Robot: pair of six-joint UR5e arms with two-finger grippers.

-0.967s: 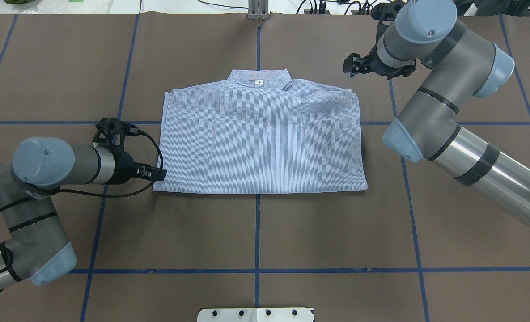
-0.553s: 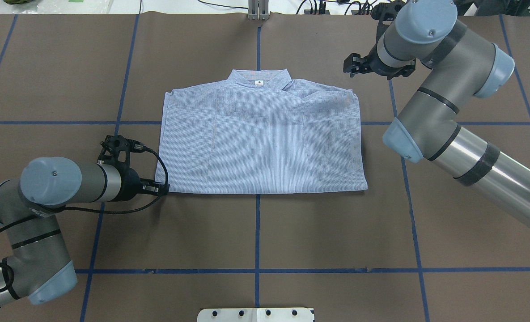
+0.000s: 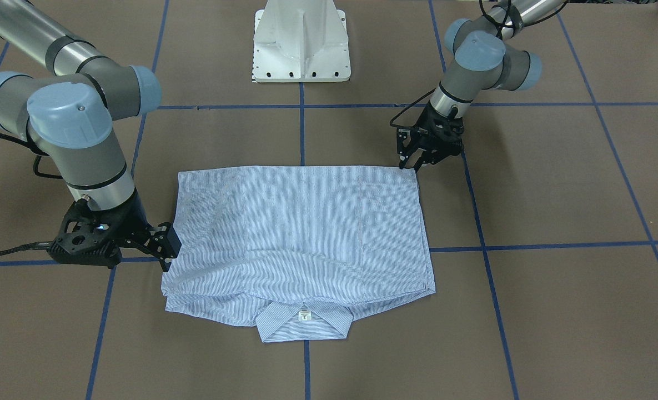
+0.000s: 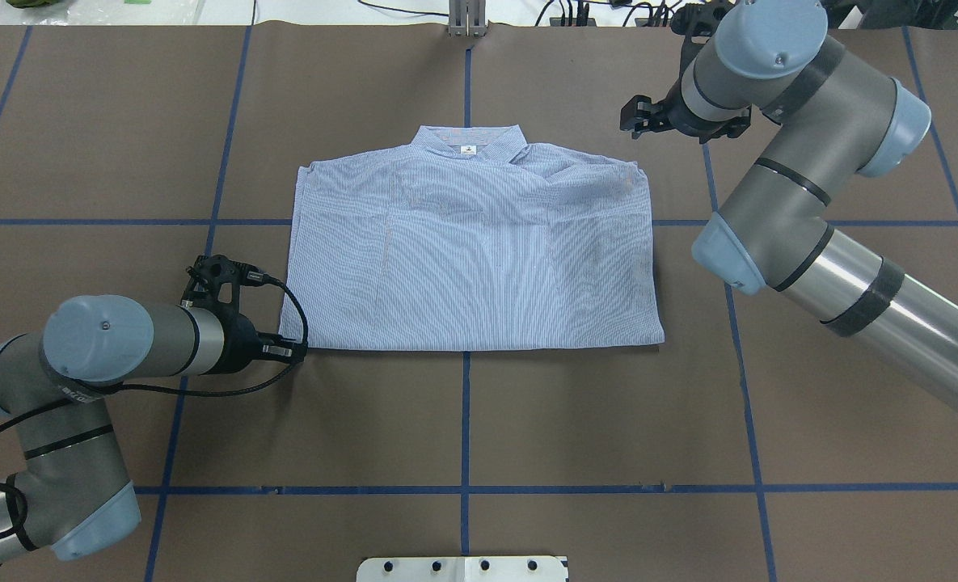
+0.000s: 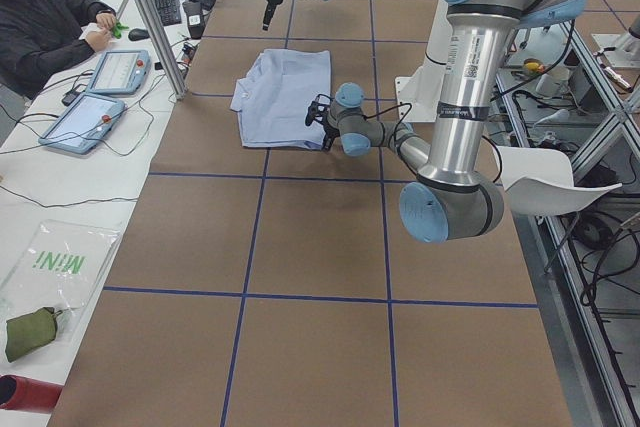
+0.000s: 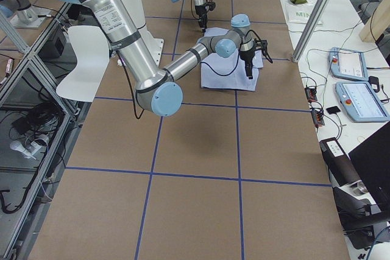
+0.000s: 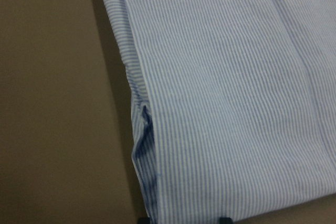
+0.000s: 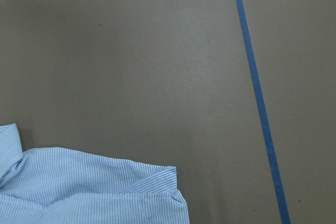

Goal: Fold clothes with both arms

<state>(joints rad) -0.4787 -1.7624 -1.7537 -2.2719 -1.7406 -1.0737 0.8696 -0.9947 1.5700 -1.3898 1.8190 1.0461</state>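
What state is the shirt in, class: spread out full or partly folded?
Partly folded: the shirt lies as a compact rectangle, no sleeves sticking out, collar at the far edge.

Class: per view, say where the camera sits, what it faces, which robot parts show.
Front-facing: across table, facing base; left arm, right arm.
Overhead: behind base, looking down; both.
Exterior left: table's end; left arm nearest.
Exterior right: opposite end; right arm nearest.
Left wrist: shirt edge; left claw.
Right wrist: shirt corner; no claw.
All share the shirt.

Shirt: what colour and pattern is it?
The shirt is light blue with fine white stripes, clearest in the left wrist view.
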